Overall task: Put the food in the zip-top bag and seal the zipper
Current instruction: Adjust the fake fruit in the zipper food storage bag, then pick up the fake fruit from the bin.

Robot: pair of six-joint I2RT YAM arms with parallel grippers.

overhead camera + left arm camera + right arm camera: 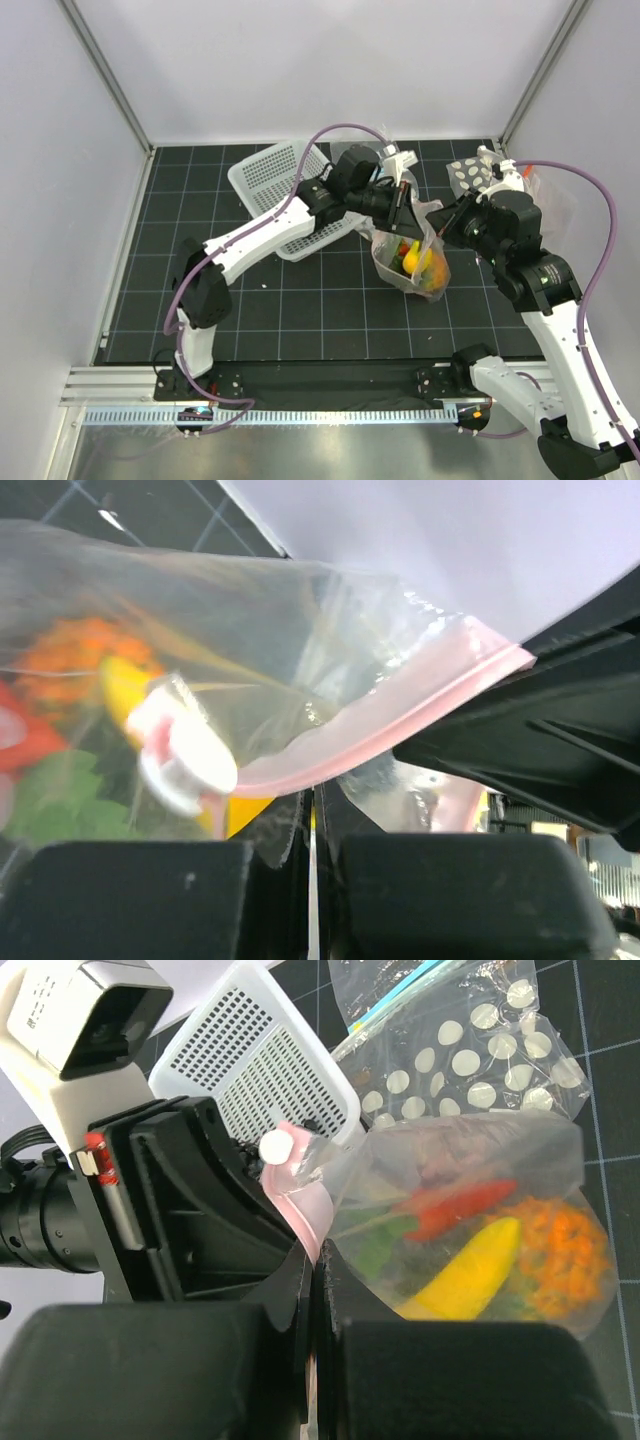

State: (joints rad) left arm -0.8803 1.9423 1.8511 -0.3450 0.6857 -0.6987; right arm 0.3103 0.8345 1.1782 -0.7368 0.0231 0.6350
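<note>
The clear zip-top bag (408,268) hangs above the mat between both grippers. The food is inside it: a yellow banana (465,1280), an orange pineapple (560,1250) and a red pepper (465,1208) with a green stem. The pink zipper (400,725) runs along its mouth, with a white slider (185,760) on it. My left gripper (312,825) is shut on the bag's film just under the strip. In the overhead view the left gripper (402,208) is at the bag's top left. My right gripper (318,1270) is shut on the pink strip's end, at the bag's top right (437,228).
A white perforated basket (275,180) stands upright on the mat behind the left arm. A white-dotted bag (470,175) with an orange strip lies at the back right, with another clear bag with a teal strip (400,985) by it. The enclosure walls stand around the mat.
</note>
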